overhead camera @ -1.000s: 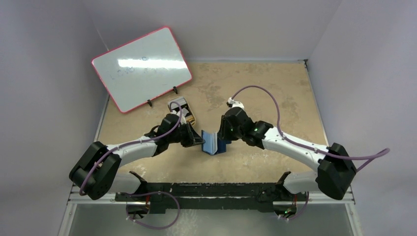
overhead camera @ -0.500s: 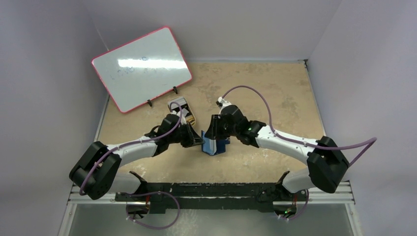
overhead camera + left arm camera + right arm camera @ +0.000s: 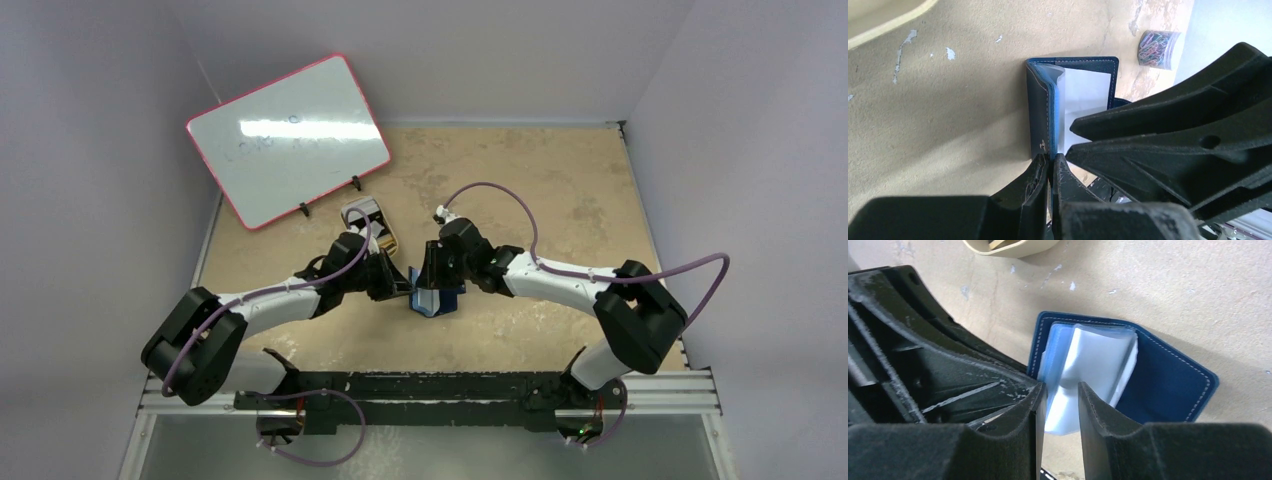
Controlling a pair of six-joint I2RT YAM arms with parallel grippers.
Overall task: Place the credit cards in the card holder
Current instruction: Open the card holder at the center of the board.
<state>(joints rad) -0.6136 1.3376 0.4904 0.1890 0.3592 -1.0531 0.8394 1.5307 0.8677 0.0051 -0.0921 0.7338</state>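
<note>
The navy card holder (image 3: 437, 299) stands half open on the table's middle. My left gripper (image 3: 404, 287) is shut on the edge of its left flap (image 3: 1038, 112), pinched between the fingertips (image 3: 1050, 162). My right gripper (image 3: 434, 281) hangs over the holder from the right. In the right wrist view its jaws (image 3: 1060, 390) are open, with the light blue glossy pockets (image 3: 1088, 362) between and just beyond them. The holder's right flap (image 3: 1168, 385) lies flat. No credit card shows clearly; I cannot tell whether one rests in the right jaws.
A gold oval tin (image 3: 370, 226) sits just behind the left gripper. A pink-framed whiteboard (image 3: 288, 140) leans at the back left. A clear box of coloured paper clips (image 3: 1158, 47) shows beyond the holder. The two grippers are very close together.
My right arm has swung left and its gripper has come over the card holder. My left gripper and the holder have stayed in place.
</note>
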